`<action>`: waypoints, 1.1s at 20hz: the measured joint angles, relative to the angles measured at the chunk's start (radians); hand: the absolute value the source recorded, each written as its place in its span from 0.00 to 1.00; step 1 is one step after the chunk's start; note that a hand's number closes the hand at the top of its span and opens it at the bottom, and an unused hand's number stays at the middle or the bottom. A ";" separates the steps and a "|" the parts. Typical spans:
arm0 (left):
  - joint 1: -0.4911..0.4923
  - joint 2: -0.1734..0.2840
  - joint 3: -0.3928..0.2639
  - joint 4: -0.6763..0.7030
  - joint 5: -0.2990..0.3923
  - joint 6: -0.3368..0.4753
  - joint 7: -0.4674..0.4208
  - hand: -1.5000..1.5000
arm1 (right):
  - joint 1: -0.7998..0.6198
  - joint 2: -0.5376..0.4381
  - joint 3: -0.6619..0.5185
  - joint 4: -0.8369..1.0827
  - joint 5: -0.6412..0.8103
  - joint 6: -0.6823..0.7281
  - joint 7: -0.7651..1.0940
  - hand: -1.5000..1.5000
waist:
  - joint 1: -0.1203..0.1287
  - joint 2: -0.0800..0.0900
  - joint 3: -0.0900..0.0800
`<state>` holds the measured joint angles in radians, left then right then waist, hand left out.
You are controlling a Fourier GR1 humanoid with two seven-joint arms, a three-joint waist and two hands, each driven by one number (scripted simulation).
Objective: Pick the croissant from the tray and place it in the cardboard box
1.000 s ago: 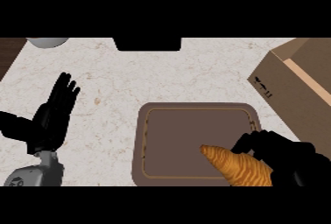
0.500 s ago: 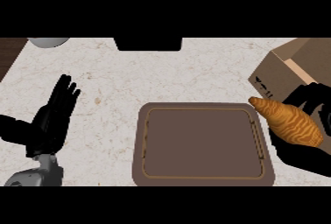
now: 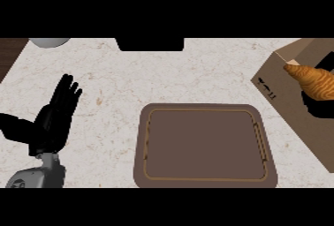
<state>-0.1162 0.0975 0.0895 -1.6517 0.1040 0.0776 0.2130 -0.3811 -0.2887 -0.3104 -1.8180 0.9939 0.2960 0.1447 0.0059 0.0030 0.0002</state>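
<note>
Head view, looking steeply down on a pale speckled counter (image 3: 163, 75). At the right edge stands the cardboard box (image 3: 287, 101), brown, its top open, and the croissant (image 3: 313, 81) sits over that opening — golden, its pointed end toward the box's far corner. Just under the croissant a small patch of black shows at the view's edge, the right hand (image 3: 316, 106); too little of it is visible to tell how its fingers are set or whether they hold the pastry.

In the middle lies the brown tray (image 3: 146, 145), square with rounded corners and a raised rim, just beside the box. At the left the left hand (image 3: 52, 123) rests with fingers straight and pointing away — open, holding nothing, well apart from the tray.
</note>
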 measured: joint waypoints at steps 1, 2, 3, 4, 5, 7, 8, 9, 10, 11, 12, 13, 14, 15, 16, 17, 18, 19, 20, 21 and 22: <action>0.017 -0.001 -0.005 -0.018 0.001 -0.004 0.003 0.50 | -0.015 -0.016 -0.006 0.048 0.008 -0.022 -0.017 1.00 | 0.002 0.000 0.000; 0.020 0.006 0.005 -0.013 0.009 -0.013 -0.001 0.50 | -0.024 -0.030 -0.008 0.087 0.012 -0.039 -0.033 1.00 | 0.002 0.000 0.000; 0.017 0.007 0.005 -0.010 0.003 -0.009 -0.001 0.50 | -0.045 -0.050 -0.015 0.146 0.017 -0.059 -0.055 1.00 | 0.003 0.000 0.000; 0.008 0.007 0.002 -0.023 0.000 0.000 0.021 0.50 | -0.053 -0.061 -0.012 0.190 0.024 -0.075 -0.073 1.00 | 0.004 0.000 0.000; 0.002 0.006 0.003 -0.022 0.002 0.002 0.025 0.50 | -0.052 -0.077 -0.010 0.237 0.037 -0.098 -0.101 1.00 | 0.004 0.000 0.000; -0.001 0.004 -0.001 -0.023 0.003 -0.001 0.026 0.50 | -0.051 -0.117 0.009 0.317 0.082 -0.100 -0.123 1.00 | 0.008 0.002 0.000; -0.006 0.003 -0.001 -0.017 0.003 -0.001 0.026 0.50 | -0.052 -0.139 0.022 0.356 0.107 -0.084 -0.123 1.00 | 0.011 0.004 0.000; -0.004 0.000 -0.007 -0.017 -0.001 -0.002 0.021 0.50 | -0.052 -0.153 0.036 0.397 0.133 -0.076 -0.122 0.00 | 0.016 0.004 -0.002; -0.009 0.002 -0.003 -0.010 -0.001 -0.002 0.014 0.50 | -0.059 -0.170 0.046 0.432 0.150 -0.057 -0.119 0.00 | 0.017 0.004 -0.004; -0.010 0.004 -0.001 -0.008 0.003 -0.006 0.016 0.50 | -0.060 -0.183 0.051 0.472 0.160 -0.045 -0.124 0.00 | 0.017 0.003 -0.005; -0.016 -0.001 -0.006 -0.003 -0.003 -0.001 0.014 0.50 | -0.067 -0.196 0.048 0.515 0.158 -0.028 -0.133 0.00 | 0.016 0.003 -0.004; -0.019 0.007 0.003 -0.008 0.004 -0.005 0.021 0.50 | -0.078 -0.207 0.042 0.567 0.155 -0.028 -0.149 0.00 | 0.016 0.003 -0.003; -0.010 0.003 -0.001 -0.012 0.002 -0.005 0.016 0.50 | -0.095 -0.209 0.038 0.623 0.153 -0.044 -0.167 0.00 | 0.017 0.002 -0.003; -0.008 0.003 -0.004 -0.018 0.003 -0.006 0.022 0.50 | -0.110 -0.211 0.028 0.665 0.142 -0.062 -0.187 0.00 | 0.015 0.000 -0.005; -0.001 0.006 0.000 -0.017 0.006 -0.011 0.017 0.50 | -0.131 -0.209 0.019 0.712 0.134 -0.085 -0.206 0.00 | 0.016 -0.001 -0.005; -0.005 0.004 0.002 -0.009 0.006 -0.011 0.012 0.50 | -0.145 -0.213 0.005 0.748 0.119 -0.110 -0.236 0.00 | 0.015 -0.001 -0.005; -0.014 0.003 0.003 -0.005 0.004 -0.006 0.016 0.50 | -0.158 -0.204 -0.009 0.766 0.105 -0.147 -0.256 0.00 | 0.014 0.000 -0.004; -0.014 0.002 0.003 0.005 0.006 -0.009 0.008 0.50 | -0.160 -0.197 -0.028 0.780 0.085 -0.190 -0.285 0.00 | 0.013 0.001 -0.003; -0.005 0.001 0.001 -0.004 0.008 -0.011 0.009 0.50 | -0.163 -0.192 -0.048 0.783 0.060 -0.222 -0.313 0.00 | 0.012 0.001 -0.002; -0.007 0.000 0.000 -0.006 0.002 -0.006 0.012 0.50 | -0.181 -0.189 -0.070 0.789 0.034 -0.252 -0.338 0.00 | 0.013 0.001 0.000; 0.002 -0.001 -0.002 -0.004 0.002 -0.009 0.003 0.50 | -0.196 -0.179 -0.088 0.793 0.008 -0.280 -0.361 0.00 | 0.014 0.001 0.000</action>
<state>-0.1142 0.0962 0.0875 -1.6553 0.1060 0.0682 0.2156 -0.5770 -0.4678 -0.3983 -1.0248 1.0022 0.0164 -0.2164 0.0195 0.0043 0.0002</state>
